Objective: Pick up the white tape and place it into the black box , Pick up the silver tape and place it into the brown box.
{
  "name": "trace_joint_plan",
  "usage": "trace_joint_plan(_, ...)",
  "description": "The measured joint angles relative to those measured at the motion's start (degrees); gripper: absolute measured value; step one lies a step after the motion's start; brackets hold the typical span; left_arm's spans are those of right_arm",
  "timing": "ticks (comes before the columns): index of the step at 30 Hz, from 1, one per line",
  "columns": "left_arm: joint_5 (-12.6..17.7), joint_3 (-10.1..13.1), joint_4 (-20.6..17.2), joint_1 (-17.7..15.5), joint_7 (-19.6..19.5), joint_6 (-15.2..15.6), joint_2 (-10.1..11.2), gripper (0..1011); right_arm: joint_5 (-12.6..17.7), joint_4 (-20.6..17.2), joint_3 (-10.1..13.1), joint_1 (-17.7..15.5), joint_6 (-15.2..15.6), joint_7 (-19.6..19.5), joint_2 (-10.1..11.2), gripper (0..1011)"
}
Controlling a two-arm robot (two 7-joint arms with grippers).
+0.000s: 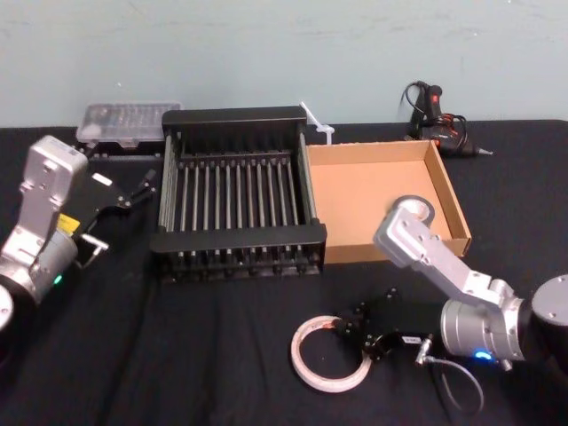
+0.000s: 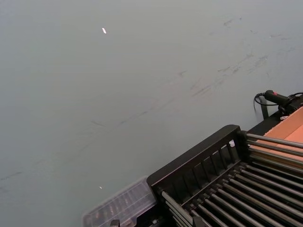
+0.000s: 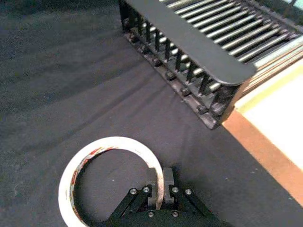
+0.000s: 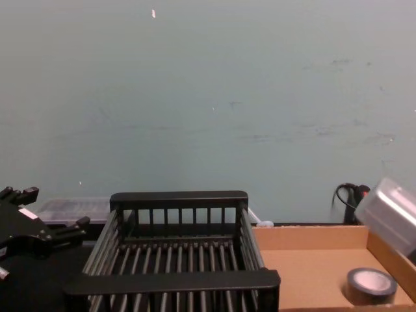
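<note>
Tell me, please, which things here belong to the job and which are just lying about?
On the job: white tape, gripped by the right gripper; black box; silver tape, lying in the brown box.
Lying about: clear plastic case and corded hand tool behind the boxes; the left gripper sits open left of the black box.

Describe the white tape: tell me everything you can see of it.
The white tape is a thin whitish ring with a wide hole, translucent-looking, with faint reddish marks on its inner face. It is held just above the black cloth, in front of the black box and apart from it. The right pincer is shut on its wall, one finger inside the hole, one outside.
</note>
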Motion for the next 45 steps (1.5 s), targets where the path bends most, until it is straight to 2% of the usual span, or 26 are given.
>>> trace_joint_plan(11,0.00,0.00,0.00,0.00,0.00,0.00,0.00,1001,1.74,-1.53,3.49,-1.03,-0.45,-2.09,1.27,97)
trace_joint_plan(25,0.00,0.00,0.00,0.00,0.00,0.00,0.00,1001,1.86,-1.75,8.73,-1.31,-0.43,-6.02,2.46,97)
trace_joint_plan(35,0.00,0.00,0.00,0.00,0.00,0.00,0.00,1001,1.24,-0.45,11.38,0.42,0.29,-8.20,0.52,97)
trace_joint_plan(45,0.00,0.00,0.00,0.00,0.00,0.00,0.00,1001,0.01,1.92,11.58,4.10,0.89,-8.49,-2.33,97)
